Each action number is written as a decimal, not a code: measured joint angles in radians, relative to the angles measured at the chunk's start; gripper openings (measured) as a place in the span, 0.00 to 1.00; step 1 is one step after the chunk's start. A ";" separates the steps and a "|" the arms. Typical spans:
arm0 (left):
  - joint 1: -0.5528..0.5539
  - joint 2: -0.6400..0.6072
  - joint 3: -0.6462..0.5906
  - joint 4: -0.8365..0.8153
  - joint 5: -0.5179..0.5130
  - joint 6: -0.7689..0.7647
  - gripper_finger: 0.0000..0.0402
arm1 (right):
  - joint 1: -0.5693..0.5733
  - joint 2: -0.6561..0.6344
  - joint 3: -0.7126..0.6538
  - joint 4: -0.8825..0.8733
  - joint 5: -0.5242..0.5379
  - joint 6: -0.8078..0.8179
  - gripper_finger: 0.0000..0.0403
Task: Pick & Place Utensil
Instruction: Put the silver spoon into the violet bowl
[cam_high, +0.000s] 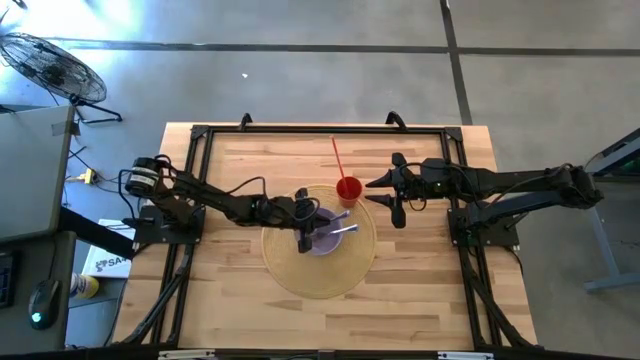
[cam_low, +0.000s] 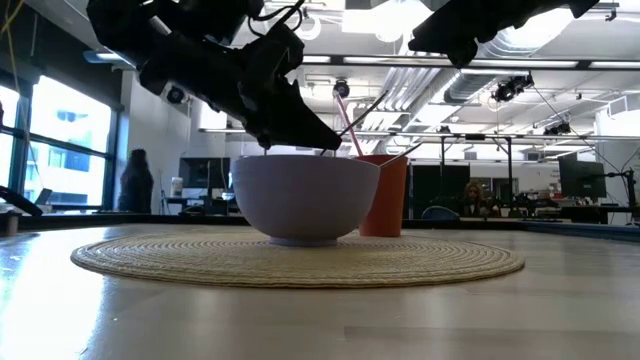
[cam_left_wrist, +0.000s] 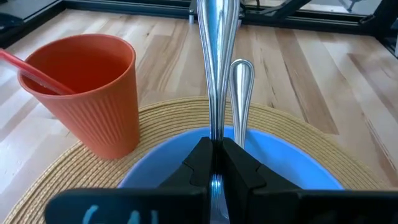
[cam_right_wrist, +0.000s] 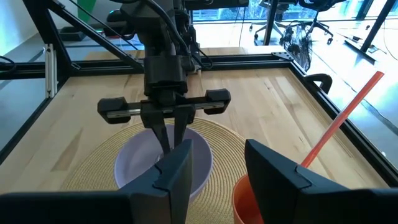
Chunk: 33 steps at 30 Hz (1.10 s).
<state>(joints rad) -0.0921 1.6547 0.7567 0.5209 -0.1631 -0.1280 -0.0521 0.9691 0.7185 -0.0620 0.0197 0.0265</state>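
Over the pale bowl (cam_high: 322, 238) on the woven mat (cam_high: 300, 275), the left claw (cam_left_wrist: 214, 163) is clamped on a metal utensil (cam_left_wrist: 216, 56) whose long axis runs away from the claw toward the orange cup (cam_high: 348, 188). A second utensil (cam_left_wrist: 239, 93) lies in the bowl. The right claw (cam_high: 388, 194) hangs spread apart beside the cup.

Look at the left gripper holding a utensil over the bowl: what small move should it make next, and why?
Probably open the fingers and let go. The left gripper is shut on a metal utensil whose lower end is already inside the bowl, beside a second utensil leaning there. The right gripper waits open near the orange cup.
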 joint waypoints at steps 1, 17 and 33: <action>0.000 0.000 0.000 -0.001 0.000 0.001 0.03 | 0.000 0.000 0.000 0.000 0.000 0.000 0.35; 0.000 0.052 0.001 0.008 -0.009 -0.008 0.03 | 0.000 0.000 0.000 0.001 0.000 0.000 0.35; 0.000 0.078 0.000 0.022 -0.003 -0.040 0.03 | 0.000 0.000 0.000 0.006 0.000 0.000 0.35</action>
<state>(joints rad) -0.0925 1.7329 0.7570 0.5427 -0.1661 -0.1676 -0.0523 0.9691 0.7185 -0.0563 0.0193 0.0267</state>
